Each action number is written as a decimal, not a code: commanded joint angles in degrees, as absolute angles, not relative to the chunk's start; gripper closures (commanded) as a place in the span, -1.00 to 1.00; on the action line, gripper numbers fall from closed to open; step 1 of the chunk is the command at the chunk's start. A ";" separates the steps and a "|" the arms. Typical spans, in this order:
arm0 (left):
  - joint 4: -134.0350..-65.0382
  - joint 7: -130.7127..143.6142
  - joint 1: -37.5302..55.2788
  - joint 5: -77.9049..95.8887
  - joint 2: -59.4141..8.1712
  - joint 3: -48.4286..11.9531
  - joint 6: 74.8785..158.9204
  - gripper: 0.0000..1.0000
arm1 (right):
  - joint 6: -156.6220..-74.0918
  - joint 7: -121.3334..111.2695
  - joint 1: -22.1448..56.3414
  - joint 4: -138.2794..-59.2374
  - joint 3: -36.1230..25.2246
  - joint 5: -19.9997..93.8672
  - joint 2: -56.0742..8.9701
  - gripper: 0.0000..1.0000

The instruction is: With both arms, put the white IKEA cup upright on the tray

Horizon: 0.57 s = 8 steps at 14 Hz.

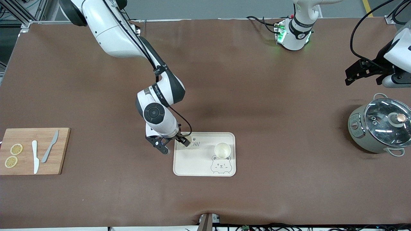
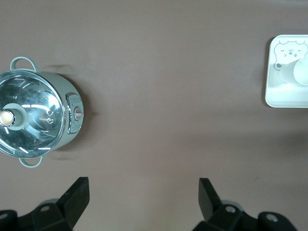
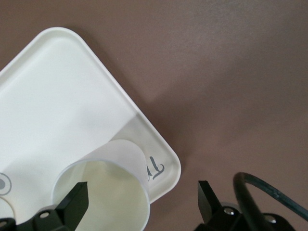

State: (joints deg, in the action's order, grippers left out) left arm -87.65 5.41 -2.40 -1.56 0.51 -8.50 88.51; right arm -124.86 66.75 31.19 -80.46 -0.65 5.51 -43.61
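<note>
The cream tray (image 1: pixel 196 163) with the bear drawing lies mid-table, near the front camera. One white cup (image 1: pixel 222 150) stands upright on it by the bear. A second white cup (image 1: pixel 188 141) stands upright at the tray's corner toward the right arm's end and the robots. My right gripper (image 1: pixel 173 144) is open over that corner. In the right wrist view one finger (image 3: pixel 77 204) is over this cup's (image 3: pixel 108 192) mouth and the other is outside the tray (image 3: pixel 57 96), over the table. My left gripper (image 1: pixel 353 75) is open and empty, up over the table by the pot; the arm waits.
A grey-green pot (image 1: pixel 379 126) with a glass lid stands at the left arm's end and shows in the left wrist view (image 2: pixel 33 118). A wooden cutting board (image 1: pixel 32 152) with two lemon slices and two knives lies at the right arm's end.
</note>
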 commanded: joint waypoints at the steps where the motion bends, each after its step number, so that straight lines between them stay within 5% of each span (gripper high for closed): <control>1: -88.07 4.57 -2.46 -0.79 0.97 -9.05 89.12 -1.00 | -118.07 67.41 30.85 -77.10 -0.62 5.27 -42.54 -1.00; 8: -87.98 4.48 -2.72 -0.79 1.14 -9.14 88.77 -1.00 | -95.28 67.41 28.39 -63.63 -2.11 3.96 -41.41 -1.00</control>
